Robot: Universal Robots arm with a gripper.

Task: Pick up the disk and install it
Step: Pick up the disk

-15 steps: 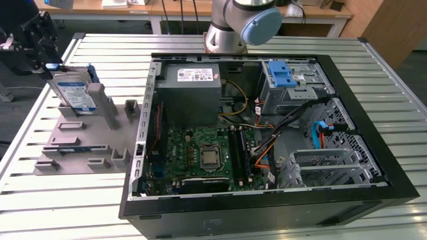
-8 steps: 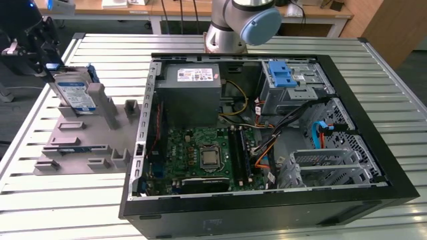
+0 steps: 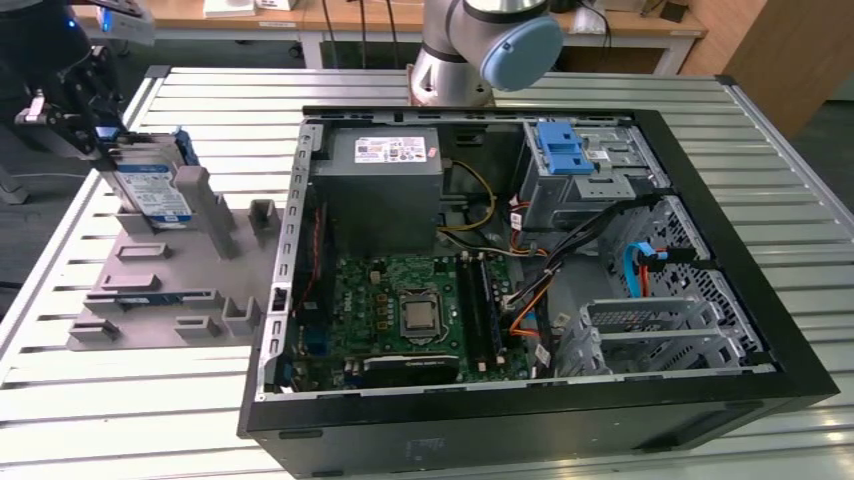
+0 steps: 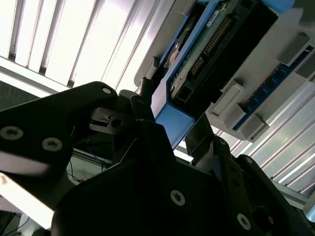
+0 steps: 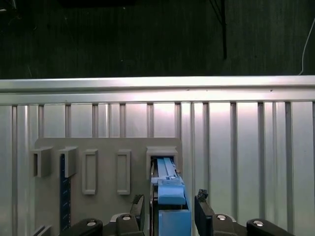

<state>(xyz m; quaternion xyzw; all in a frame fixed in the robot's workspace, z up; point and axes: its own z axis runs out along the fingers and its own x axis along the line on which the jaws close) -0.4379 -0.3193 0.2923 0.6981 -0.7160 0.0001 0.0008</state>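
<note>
Gripper [image 5: 172, 200] parted around upright disk [image 5: 171, 186], standing in grey rack [image 5: 104, 146]

The counter [image 3: 781, 150] is ribbed, shiny metal; the parts holder [image 3: 160, 300] matt grey plastic; the disk [image 5: 171, 192] wears smooth blue plastic.

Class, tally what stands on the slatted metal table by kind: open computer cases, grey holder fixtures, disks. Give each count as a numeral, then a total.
open computer case: 1
grey holder fixture: 1
disk, standing upright in the fixture: 1
Total: 3
</note>
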